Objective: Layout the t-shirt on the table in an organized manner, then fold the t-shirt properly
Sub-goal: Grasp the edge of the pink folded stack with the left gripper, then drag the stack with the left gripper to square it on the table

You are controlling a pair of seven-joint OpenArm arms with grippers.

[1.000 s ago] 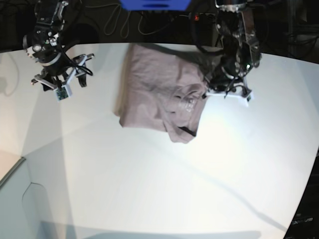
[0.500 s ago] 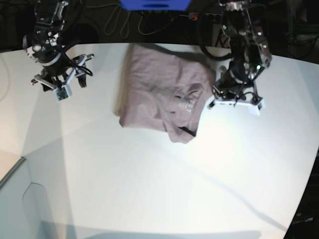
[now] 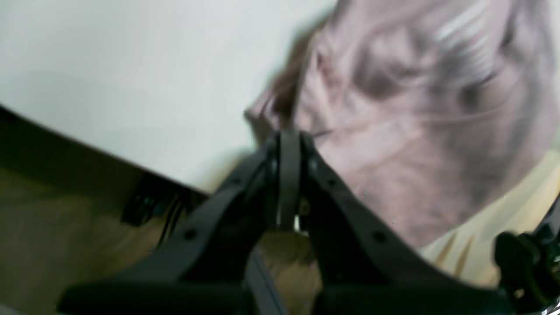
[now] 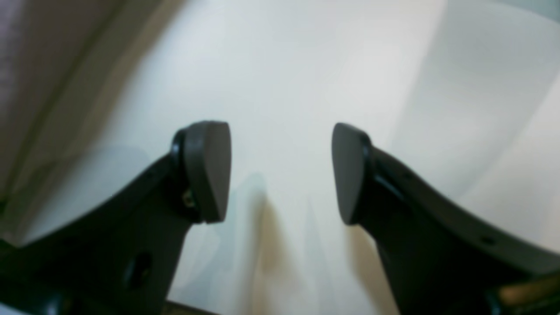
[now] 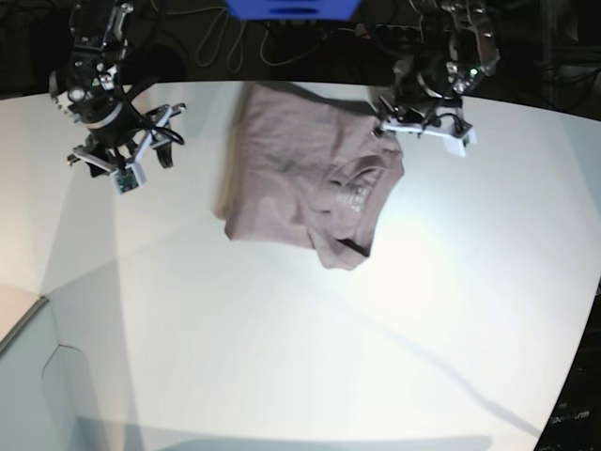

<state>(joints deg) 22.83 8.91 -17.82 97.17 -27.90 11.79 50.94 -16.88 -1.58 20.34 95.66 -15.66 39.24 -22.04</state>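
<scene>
Over the far edge of the tabletop (image 3: 131,78), my left wrist view showed my left hand (image 3: 288,144) with its jaws pressed together, right at the rumpled hem-side edge of the t-shirt (image 3: 415,131); the blur hid whether any cloth was pinched.

From my right wrist, my right hand (image 4: 280,170) stood wide apart over bare tabletop, holding nothing, the shirt only a strip at the view's left.

Seen from the base, the shirt lay bunched near the far edge, its long axis running from that edge toward the near one, neckline print nearer. I judged laying-out unfinished; next I needed corner grips to spread it.
</scene>
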